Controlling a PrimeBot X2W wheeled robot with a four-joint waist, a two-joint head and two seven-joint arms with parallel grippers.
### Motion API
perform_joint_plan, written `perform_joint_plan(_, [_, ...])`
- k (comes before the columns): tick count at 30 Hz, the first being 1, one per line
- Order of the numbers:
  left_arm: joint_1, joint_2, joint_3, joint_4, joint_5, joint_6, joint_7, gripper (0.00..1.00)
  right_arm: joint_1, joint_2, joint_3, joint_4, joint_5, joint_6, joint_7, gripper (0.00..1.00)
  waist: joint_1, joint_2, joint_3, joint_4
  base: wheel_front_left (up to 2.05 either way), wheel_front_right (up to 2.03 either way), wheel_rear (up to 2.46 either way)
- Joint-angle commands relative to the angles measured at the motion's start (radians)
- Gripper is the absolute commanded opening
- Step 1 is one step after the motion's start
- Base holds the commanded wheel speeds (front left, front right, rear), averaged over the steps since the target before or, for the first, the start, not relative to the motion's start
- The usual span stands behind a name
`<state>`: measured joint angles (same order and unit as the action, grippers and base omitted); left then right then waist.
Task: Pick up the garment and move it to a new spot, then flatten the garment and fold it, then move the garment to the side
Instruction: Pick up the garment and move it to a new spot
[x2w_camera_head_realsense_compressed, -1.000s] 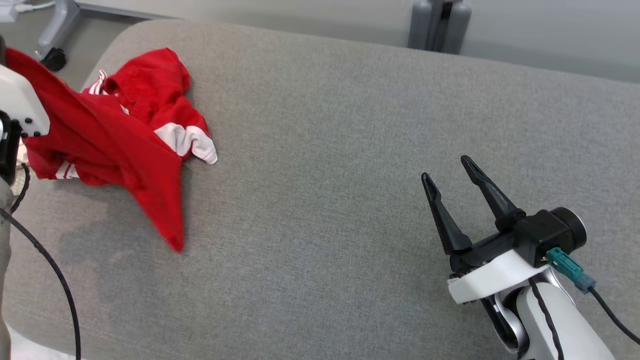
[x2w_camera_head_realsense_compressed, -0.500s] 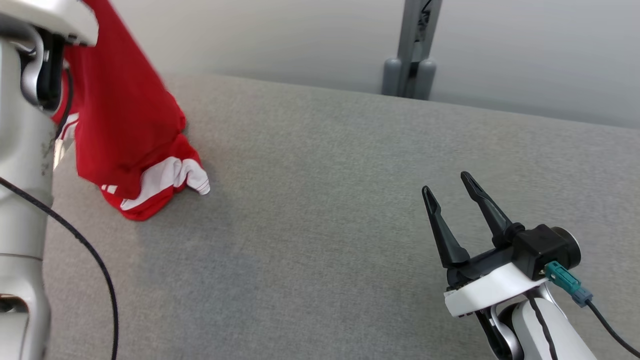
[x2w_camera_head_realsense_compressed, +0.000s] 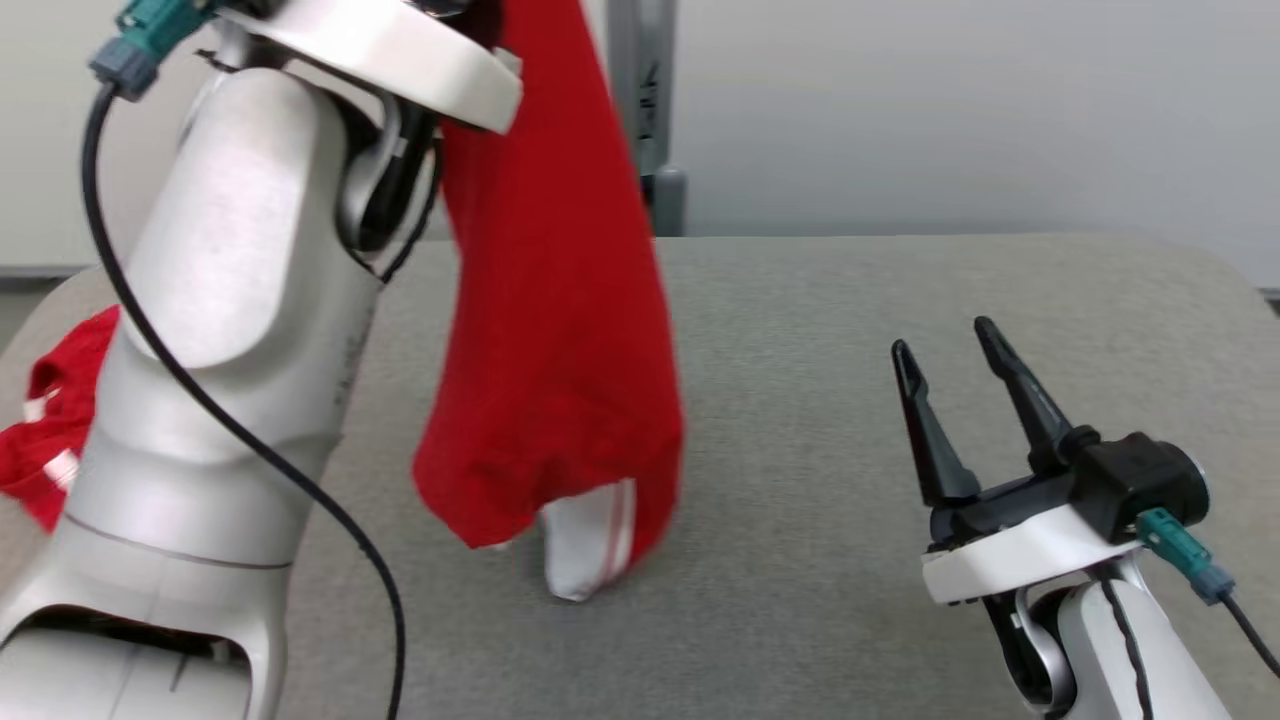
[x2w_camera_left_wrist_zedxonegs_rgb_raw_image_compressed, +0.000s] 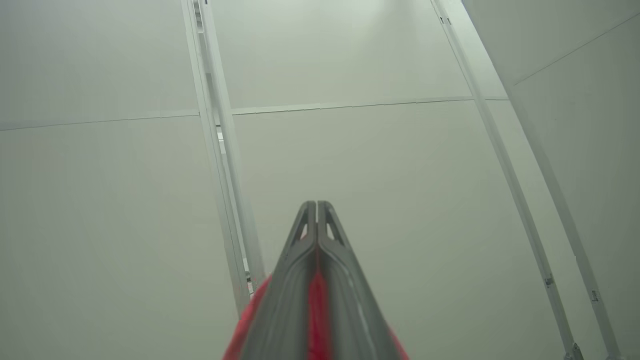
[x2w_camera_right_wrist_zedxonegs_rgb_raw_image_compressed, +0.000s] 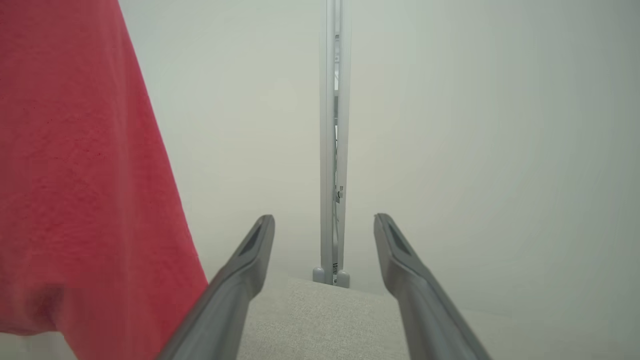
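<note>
left gripper (x2w_camera_left_wrist_zedxonegs_rgb_raw_image_compressed: 317, 205) raised high, jaws pinched together — right gripper (x2w_camera_head_realsense_compressed: 942, 336) low, jaws spread

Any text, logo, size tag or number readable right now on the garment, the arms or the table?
None readable. The red garment shows only white stripes near its lower end, no lettering. The right gripper and the grey table carry no markings.

So the left arm (x2w_camera_head_realsense_compressed: 230, 300) and right arm (x2w_camera_head_realsense_compressed: 1150, 660) were silvery-white shells, each with a black cable (x2w_camera_head_realsense_compressed: 205, 400) off a teal connector (x2w_camera_head_realsense_compressed: 1175, 548). And the right gripper (x2w_camera_head_realsense_compressed: 944, 337) had long, dark, pointy fingers (x2w_camera_head_realsense_compressed: 925, 430).
</note>
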<state>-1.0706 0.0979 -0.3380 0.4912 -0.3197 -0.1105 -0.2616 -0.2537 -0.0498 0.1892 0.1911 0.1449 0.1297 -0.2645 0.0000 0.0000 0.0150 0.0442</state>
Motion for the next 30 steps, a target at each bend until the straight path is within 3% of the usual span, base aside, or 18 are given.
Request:
perform_joint_plan(1, [0.007,-0.017,-0.023,-0.028,-0.02,-0.004,-0.003,0.0,-0.005,-0.005,-0.018,-0.009,-0.01,0.002,-0.002,1.0,0.0,0.0,-0.005,-0.1,0.0,0.0,0.0])
perform_joint_plan(8, [-0.017,-0.043,-0.074,-0.128,-0.074,0.006,-0.003,0.0,-0.02,-0.004,-0.064,-0.073,0.023,0.002,-0.002,1.0,0.0,0.0,0.023,-0.266,0.0,0.0,0.0])
perform_joint_plan(14, [-0.001,-0.044,-0.101,-0.11,-0.059,0.035,-0.002,0.0,-0.018,-0.002,-0.094,-0.088,0.033,0.002,-0.002,1.0,0.0,0.0,0.052,-0.343,0.0,0.0,0.0])
perform_joint_plan(21, [0.078,0.014,-0.107,0.14,-0.006,0.05,-0.002,0.0,-0.015,-0.002,-0.095,-0.086,0.044,0.002,-0.002,1.0,0.0,0.0,0.084,-0.374,0.0,0.0,0.0])
perform_joint_plan(30, [0.132,0.069,-0.124,0.508,0.032,0.091,0.009,0.0,-0.019,-0.003,-0.076,-0.069,0.034,0.002,-0.002,1.0,0.0,0.0,0.105,-0.341,0.0,0.0,0.0])
